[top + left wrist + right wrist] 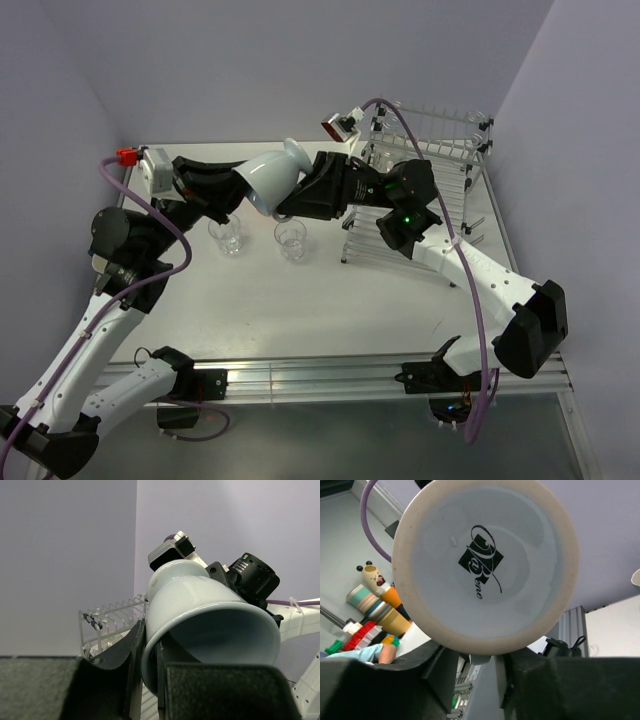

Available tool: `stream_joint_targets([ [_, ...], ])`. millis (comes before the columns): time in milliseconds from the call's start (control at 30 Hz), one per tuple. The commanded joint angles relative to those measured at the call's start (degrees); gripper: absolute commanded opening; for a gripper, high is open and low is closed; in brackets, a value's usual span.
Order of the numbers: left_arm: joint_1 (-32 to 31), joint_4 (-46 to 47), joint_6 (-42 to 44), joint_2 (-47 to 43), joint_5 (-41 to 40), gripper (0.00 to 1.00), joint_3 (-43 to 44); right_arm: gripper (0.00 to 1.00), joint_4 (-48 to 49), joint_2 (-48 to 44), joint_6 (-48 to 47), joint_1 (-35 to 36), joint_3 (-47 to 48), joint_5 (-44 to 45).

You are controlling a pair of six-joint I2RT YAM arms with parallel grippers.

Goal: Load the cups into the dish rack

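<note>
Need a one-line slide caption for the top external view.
Left tool and right tool hold a white cup aloft near two glass tumblers, dish rack at right.

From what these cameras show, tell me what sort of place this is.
Probably a robotics lab cell: two arms bolted to an aluminium rail at a white table, plain lavender walls boxing it in, a dish rack and glass tumblers as props.

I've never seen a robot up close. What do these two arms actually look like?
The left arm and right arm are both smooth white shells linked by chunky black joints. A purple cable runs along each. A small green light glows near the right wrist. The left tool and right tool each end in two black fingers.
</note>
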Motion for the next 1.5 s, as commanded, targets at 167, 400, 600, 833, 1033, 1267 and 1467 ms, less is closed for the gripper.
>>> stream_joint_targets([
  [167, -0.82, 4.19, 0.04, -0.62, -0.11, 0.0, 0.0, 0.0, 1.91, -0.28, -1.47, 0.79, 2.27, -0.1],
  [400, -0.82, 3.31, 0.56, -0.45, -1.52, 0.29, -0.97, 0.0, 1.73, -0.98, -1.39, -0.26, 0.51, 0.69],
  [600, -0.82, 2.96, 0.74, -0.71, -2.66, 0.55, -1.85, 0.0, 3.05, -1.42, -0.68, -1.85, -0.1, 1.22],
  [833, -0.82, 1.74, 1.26, -1.15, -2.84, 0.7, -2.64, 0.0, 2.96, -1.86, -0.95, -4.48, -0.1, 1.92],
  [1033, -0.9, -1.61, 1.79, -3.17, -5.3, 0.87, -5.01, 0.0, -0.11, -4.49, -4.1, -11.07, -1.42, 2.89],
  [1267, -0.55, -10.82, 2.84, -4.23, -7.58, 0.95, -5.45, 0.0, -17.19, -13.79, -20.25, -19.59, -10.03, 5.08],
  [1467, -0.2, -21.46, 3.99, -0.46, -10.22, 0.98, -0.45, 0.0, -43.86, -23.47, -48.38, -26.1, -13.99, 18.42],
])
